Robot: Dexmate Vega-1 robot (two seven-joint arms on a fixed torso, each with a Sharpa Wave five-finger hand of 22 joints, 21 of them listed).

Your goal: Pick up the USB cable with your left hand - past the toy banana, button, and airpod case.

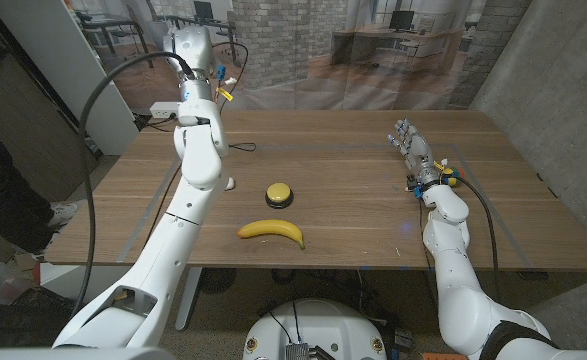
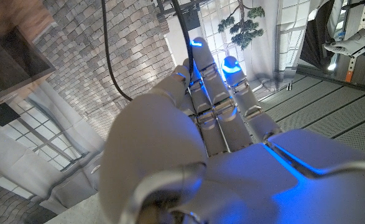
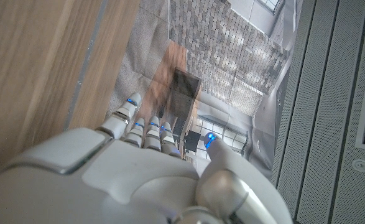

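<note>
The left hand (image 2: pixel 213 106), grip apparently on the USB cable, hung raised above the table's far-left corner (image 1: pixel 163 125); right hand (image 1: pixel 409 140) stood empty, fingers apart, near the right edge.

Your USB cable (image 1: pixel 241 147) is a thin dark line held up in the left hand, partly on the wooden worktop (image 1: pixel 353 150) toward its far left part; its full run is hard to make out. Nearer you, the yellow toy banana (image 1: pixel 271 232) lies on its side close to the front edge. Just beyond it sits the round yellow button (image 1: pixel 279 194) on its black base. A small white item, perhaps the airpod case (image 1: pixel 230 184), lies left of the button.
</note>
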